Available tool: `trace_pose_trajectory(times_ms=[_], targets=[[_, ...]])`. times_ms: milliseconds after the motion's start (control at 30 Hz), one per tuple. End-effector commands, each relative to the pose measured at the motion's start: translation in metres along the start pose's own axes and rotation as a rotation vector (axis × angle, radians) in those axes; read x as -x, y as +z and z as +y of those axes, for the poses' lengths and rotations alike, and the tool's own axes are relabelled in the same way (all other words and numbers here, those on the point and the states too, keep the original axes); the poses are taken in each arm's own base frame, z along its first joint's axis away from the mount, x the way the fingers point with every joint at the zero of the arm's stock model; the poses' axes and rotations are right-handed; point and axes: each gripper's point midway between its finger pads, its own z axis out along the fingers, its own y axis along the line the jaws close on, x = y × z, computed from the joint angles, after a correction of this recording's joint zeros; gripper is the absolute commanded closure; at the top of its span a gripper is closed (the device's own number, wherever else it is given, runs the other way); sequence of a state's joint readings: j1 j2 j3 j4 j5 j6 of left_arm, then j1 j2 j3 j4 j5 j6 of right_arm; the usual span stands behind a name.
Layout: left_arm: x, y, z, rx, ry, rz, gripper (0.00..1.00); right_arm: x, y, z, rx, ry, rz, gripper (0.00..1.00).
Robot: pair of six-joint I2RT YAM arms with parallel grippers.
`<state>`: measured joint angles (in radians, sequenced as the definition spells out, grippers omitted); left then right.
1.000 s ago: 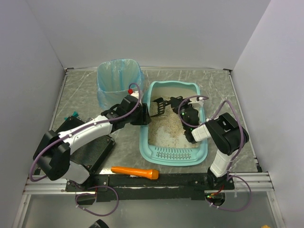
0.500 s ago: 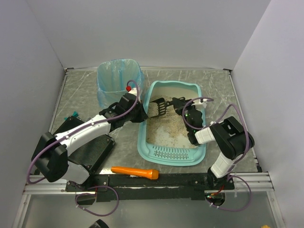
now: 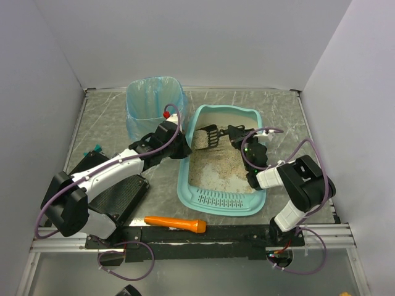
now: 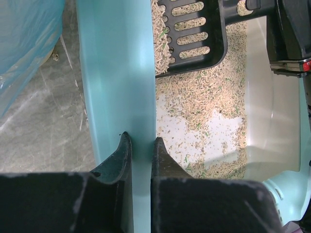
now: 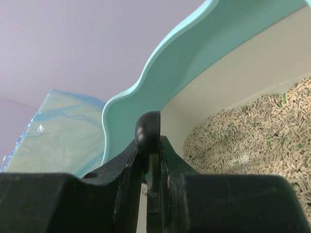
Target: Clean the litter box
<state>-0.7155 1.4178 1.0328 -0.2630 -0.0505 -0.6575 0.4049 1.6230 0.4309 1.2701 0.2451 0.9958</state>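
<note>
Teal plastic dominates the scene: the litter box [image 3: 225,200] lies just right of centre on the grey marbled tabletop [image 3: 278,111]. Its slotted lip is at 6 o'clock, toward the arm bases, and beige pellet litter [image 3: 216,163] is spread over its floor. The left gripper [image 4: 141,140], extended from 9 o'clock, pinches the box's left wall, one finger outside and one inside. The right gripper [image 5: 150,143], coming from 4 o'clock, is clamped on the rounded handle end of a black slotted scoop [image 3: 207,137]. The scoop's blade sits over the litter near the box's 11 o'clock corner, with pellets lying in it. A blue-bagged waste bin [image 3: 154,105] stands just beside the box at 11 o'clock. An orange tool [image 3: 176,223] lies at 7 o'clock and a black ribbed case [image 3: 120,197] at 8 o'clock, partly under the left arm.
</note>
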Motion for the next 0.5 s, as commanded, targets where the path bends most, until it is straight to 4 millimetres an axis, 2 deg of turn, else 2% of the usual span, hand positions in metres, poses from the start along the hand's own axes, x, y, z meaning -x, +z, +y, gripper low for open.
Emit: trace_pose_trajectory(times_ms=[0,233,367,467], targets=[[0.038,-0.015,-0.026,-0.069,-0.050,-0.106,0.99,0.067,-0.016,0.089,0.322,0.151,-0.215,1.00],[0.032,-0.012,-0.025,-0.066,-0.078,-0.087,0.99,0.088,-0.029,0.096,0.310,0.200,-0.245,1.00],[0.033,-0.011,-0.024,-0.058,-0.090,-0.088,0.99,0.092,-0.035,0.100,0.316,0.216,-0.231,1.00],[0.032,-0.011,-0.025,-0.065,-0.104,-0.086,0.99,0.096,-0.038,0.096,0.282,0.214,-0.225,1.00]])
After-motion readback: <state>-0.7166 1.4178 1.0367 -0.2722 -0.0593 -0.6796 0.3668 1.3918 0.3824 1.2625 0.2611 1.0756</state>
